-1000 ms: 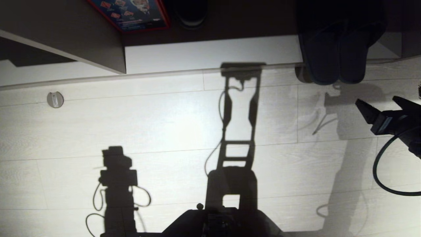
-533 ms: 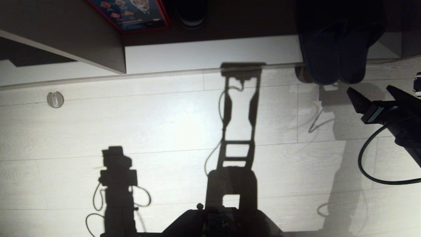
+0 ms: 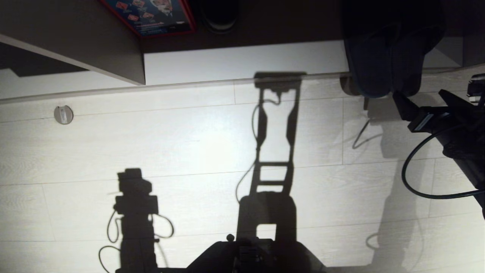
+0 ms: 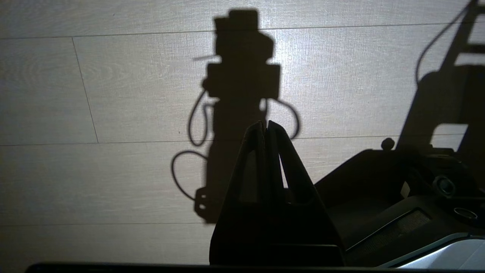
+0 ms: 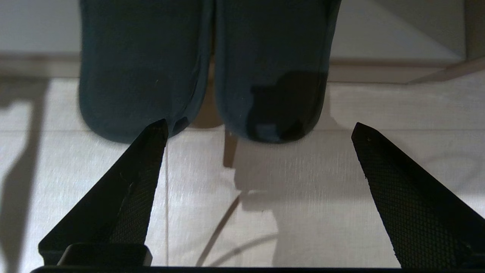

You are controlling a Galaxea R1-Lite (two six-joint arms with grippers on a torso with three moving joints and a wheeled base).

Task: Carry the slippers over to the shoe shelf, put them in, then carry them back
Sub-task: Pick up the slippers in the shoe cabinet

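Observation:
The two dark grey-blue slippers (image 3: pixel 382 64) lie side by side at the right of the shoe shelf (image 3: pixel 246 62), their near ends reaching past its pale front edge over the floor. My right gripper (image 3: pixel 420 94) is open just in front of those ends, holding nothing. In the right wrist view the slippers (image 5: pixel 144 68) fill the far side, and the right gripper (image 5: pixel 258 125) has one fingertip (image 5: pixel 151 144) right at the edge of one slipper. My left gripper (image 4: pixel 265 123) is shut and empty, parked over bare floor beside my base.
A slanted board (image 3: pixel 94 49) divides the shelf. A red-edged box (image 3: pixel 151 15) and a dark shoe (image 3: pixel 219 15) sit deeper inside. A round floor fitting (image 3: pixel 63 114) lies at the left. My right arm's cable (image 3: pixel 416 178) loops below it; my base (image 3: pixel 257 254) is nearest.
My right gripper has moved forward and leftward across the floor, up to the near ends of the slippers. The slippers, the shelf and my left arm have stayed still.

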